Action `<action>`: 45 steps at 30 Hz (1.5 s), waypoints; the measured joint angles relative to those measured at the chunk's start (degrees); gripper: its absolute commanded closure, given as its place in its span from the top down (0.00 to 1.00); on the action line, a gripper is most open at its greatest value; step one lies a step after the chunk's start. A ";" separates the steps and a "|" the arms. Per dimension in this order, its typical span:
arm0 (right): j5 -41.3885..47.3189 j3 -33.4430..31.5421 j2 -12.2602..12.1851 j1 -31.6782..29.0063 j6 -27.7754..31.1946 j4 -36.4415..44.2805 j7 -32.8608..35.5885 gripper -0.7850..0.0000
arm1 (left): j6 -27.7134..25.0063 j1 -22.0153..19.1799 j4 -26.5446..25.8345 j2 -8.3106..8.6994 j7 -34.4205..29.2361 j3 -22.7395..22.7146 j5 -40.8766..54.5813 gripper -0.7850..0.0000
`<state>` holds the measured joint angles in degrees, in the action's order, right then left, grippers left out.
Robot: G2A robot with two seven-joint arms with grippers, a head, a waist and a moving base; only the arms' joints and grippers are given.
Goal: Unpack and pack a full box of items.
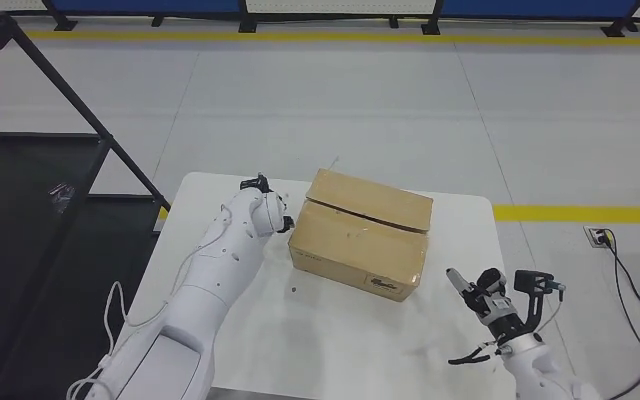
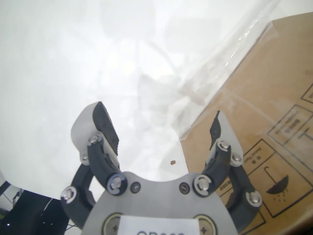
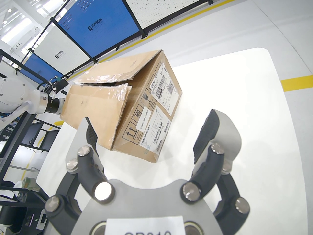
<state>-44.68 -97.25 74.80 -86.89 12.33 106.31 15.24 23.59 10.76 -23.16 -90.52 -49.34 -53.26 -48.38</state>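
A brown cardboard box (image 1: 360, 233) lies in the middle of the white table (image 1: 260, 340), its top flaps folded down with a narrow gap between them. My left gripper (image 1: 272, 203) sits at the box's left end, open, with one finger by the box's side wall (image 2: 264, 113) and clear tape (image 2: 220, 64) trailing off the edge. My right gripper (image 1: 505, 290) hovers over the table's right side, open and holding nothing, facing the box (image 3: 127, 99) and its labelled end.
A black metal frame (image 1: 70, 100) and dark rack stand left of the table. A small dark speck (image 1: 293, 291) lies on the table in front of the box. Bare tabletop stretches along the front and right sides. A yellow floor line (image 1: 565, 213) runs to the right.
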 measured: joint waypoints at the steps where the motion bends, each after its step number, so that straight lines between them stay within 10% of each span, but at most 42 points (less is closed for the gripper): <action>1: -0.06 0.04 -0.03 0.08 0.11 -0.25 -0.07 1.00 | -0.15 0.01 0.39 -0.10 0.75 -0.11 0.24 0.98; 16: 0.56 -1.61 -0.60 -2.49 2.69 -2.11 -2.92 1.00 | -5.42 -0.03 6.75 -1.65 11.39 -2.27 6.25 0.90; 31: 0.66 -1.96 -1.06 -3.68 3.77 -3.01 -4.39 1.00 | -7.73 -0.13 10.52 -2.07 15.29 -4.61 10.93 0.49; 45: 2.33 -4.28 -1.49 -6.39 5.26 -3.78 -6.45 1.00 | -6.66 -0.15 12.15 -3.20 16.78 -4.33 11.11 0.39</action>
<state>-42.35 -101.52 73.31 -93.28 17.59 102.53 8.79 16.93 10.61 -11.01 -93.72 -32.56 -57.59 -37.27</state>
